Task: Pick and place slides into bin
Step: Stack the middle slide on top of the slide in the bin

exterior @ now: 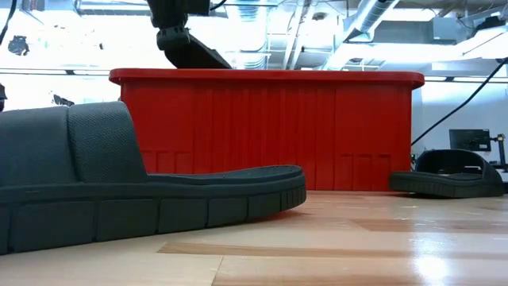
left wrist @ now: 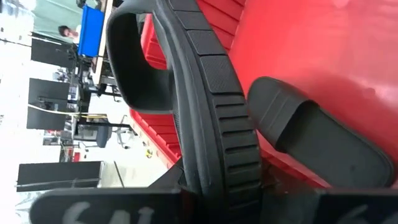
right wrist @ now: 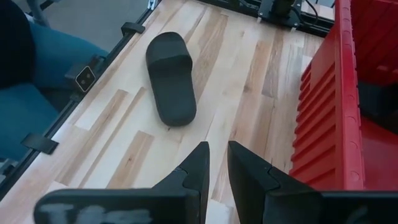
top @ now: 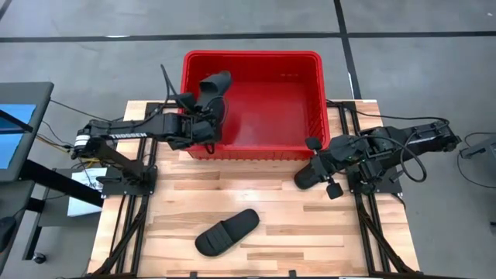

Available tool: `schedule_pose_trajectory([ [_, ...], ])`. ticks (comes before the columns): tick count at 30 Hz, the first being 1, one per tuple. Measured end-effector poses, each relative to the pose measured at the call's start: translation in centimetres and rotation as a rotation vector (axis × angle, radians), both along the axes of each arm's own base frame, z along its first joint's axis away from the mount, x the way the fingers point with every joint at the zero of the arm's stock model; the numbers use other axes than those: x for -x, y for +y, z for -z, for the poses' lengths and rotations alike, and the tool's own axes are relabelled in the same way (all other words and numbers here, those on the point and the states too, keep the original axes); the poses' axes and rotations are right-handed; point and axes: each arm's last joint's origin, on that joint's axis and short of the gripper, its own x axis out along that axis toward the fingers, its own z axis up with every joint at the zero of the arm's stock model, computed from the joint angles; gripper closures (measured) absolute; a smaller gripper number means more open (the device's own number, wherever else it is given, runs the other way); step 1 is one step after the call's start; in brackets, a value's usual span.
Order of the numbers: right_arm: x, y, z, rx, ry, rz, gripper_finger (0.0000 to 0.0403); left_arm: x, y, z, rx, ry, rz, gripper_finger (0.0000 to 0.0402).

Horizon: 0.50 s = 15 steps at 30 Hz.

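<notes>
left gripper [top: 203, 124] clamps a slide [top: 215, 87] on edge over the bin's [top: 252, 56] left end; a second slide [left wrist: 320, 140] lies on the bin floor. right gripper [right wrist: 217, 163], empty with a narrow gap between its fingers, hangs over the bench [top: 310, 232] by the bin's right corner. a third slide [top: 226, 232] lies on the bench.

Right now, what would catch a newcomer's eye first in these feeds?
The big red bin at the table's far edge, with the left gripper holding a black slide over its left end. Another slide already lies inside, and one sits on the wood near the front.
</notes>
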Motion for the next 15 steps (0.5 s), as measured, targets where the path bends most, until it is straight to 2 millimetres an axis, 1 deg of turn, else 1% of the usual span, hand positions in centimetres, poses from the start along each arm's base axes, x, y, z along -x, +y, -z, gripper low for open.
schedule_pose_trajectory([
  [15,0.00,0.00,-0.01,-0.001,-0.001,-0.001,0.0353,0.15,0.24,0.03,-0.005,0.017,-0.009,0.0363],
])
